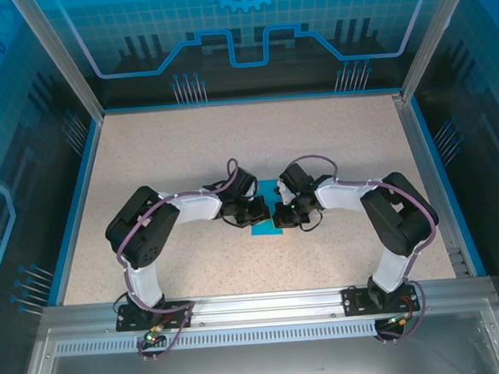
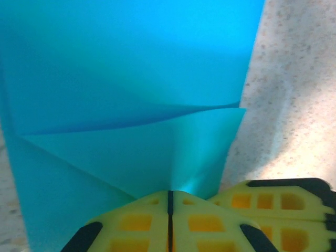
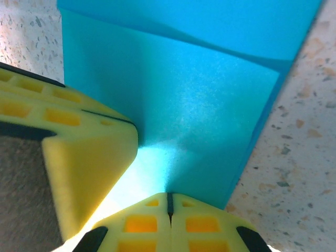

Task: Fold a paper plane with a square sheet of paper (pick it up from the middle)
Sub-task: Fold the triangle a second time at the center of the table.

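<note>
The blue square sheet of paper (image 1: 258,232) lies at the table's middle, mostly covered by both grippers. Up close the paper (image 2: 131,79) has a folded flap with diagonal creases and a ridge running up from my left gripper (image 2: 170,190), whose yellow jaws are pressed together on that ridge. My right gripper (image 3: 169,193) is likewise shut on a raised ridge of the paper (image 3: 210,105). In the top view the left gripper (image 1: 260,210) and right gripper (image 1: 281,215) meet tip to tip over the sheet. The right gripper's fingers (image 2: 278,205) sit just beside my left one.
The speckled beige table (image 1: 187,148) is bounded by a blue rim and transparent blue walls (image 1: 74,122). Both arm bases stand on the metal rail (image 1: 258,306) at the near edge. The left gripper's finger (image 3: 79,157) crowds the right wrist view's left side.
</note>
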`<state>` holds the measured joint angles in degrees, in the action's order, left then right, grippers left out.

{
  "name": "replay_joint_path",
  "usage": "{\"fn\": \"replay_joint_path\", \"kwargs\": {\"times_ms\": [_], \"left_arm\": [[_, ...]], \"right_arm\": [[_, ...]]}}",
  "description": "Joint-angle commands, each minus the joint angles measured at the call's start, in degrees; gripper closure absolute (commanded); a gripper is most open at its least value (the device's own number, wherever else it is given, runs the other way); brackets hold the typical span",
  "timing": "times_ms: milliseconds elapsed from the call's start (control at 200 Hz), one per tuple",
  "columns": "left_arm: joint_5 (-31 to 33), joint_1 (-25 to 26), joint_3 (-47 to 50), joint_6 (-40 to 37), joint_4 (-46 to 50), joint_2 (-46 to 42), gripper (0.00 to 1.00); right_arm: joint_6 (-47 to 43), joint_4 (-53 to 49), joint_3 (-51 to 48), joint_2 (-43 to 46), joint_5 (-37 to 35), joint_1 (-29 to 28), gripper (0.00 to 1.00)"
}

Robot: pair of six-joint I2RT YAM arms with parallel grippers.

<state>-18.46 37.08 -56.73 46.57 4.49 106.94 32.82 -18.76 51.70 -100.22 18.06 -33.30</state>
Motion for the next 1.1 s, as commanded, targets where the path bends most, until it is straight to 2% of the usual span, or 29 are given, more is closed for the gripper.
{"fn": "replay_joint_path", "kwargs": {"times_ms": [0, 680, 815, 1090], "left_arm": [[4.49, 0.11, 0.46, -2.45, 3.93, 1.51, 0.91], [6.91, -9.73, -3.87, -7.05, 7.70, 1.52, 0.91], [4.72, -9.76, -4.12, -8.42, 7.24, -1.88, 0.91], [-1.07, -7.16, 3.19, -2.35, -2.60, -8.31, 0.91]], "right_arm": [[0.06, -4.59, -2.75, -2.29, -2.90, 0.34, 0.97], [-0.55, -6.17, -2.44, -2.18, -3.79, 0.35, 0.97], [-0.79, -6.72, -1.97, -1.91, -3.66, 0.39, 0.97], [1.09, -4.11, 2.05, 0.87, 2.39, 0.36, 0.96]]}}
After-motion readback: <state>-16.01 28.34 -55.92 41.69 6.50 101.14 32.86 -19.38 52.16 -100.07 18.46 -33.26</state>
